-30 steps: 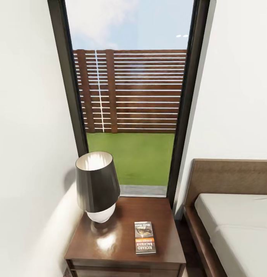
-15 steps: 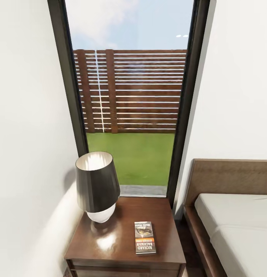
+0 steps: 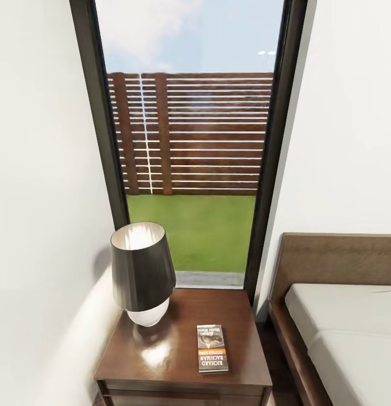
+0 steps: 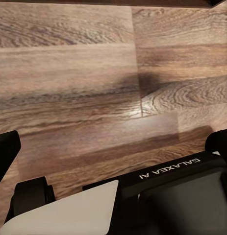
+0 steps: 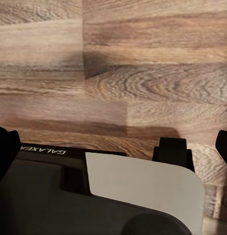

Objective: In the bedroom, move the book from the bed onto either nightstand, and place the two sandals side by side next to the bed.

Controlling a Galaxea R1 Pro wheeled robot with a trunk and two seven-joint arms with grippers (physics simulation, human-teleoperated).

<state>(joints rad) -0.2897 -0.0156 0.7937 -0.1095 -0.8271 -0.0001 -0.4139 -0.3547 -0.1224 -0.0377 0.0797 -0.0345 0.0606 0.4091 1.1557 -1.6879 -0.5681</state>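
Note:
The book lies flat on the front right part of the nightstand, its orange band and white lettering facing me. Right of the nightstand stands the bed with its brown headboard and light-grey mattress. The sandals are out of view. In the left wrist view my left gripper hangs over the wood-plank floor, its fingertips wide apart and nothing between them. My right gripper is likewise open over the floor, with dark fingertips at the picture's edges.
A dark-shaded lamp with a white base stands on the nightstand's back left. Behind it is a tall black-framed window onto fence and grass. White walls close in on the left. My own base shows under both grippers.

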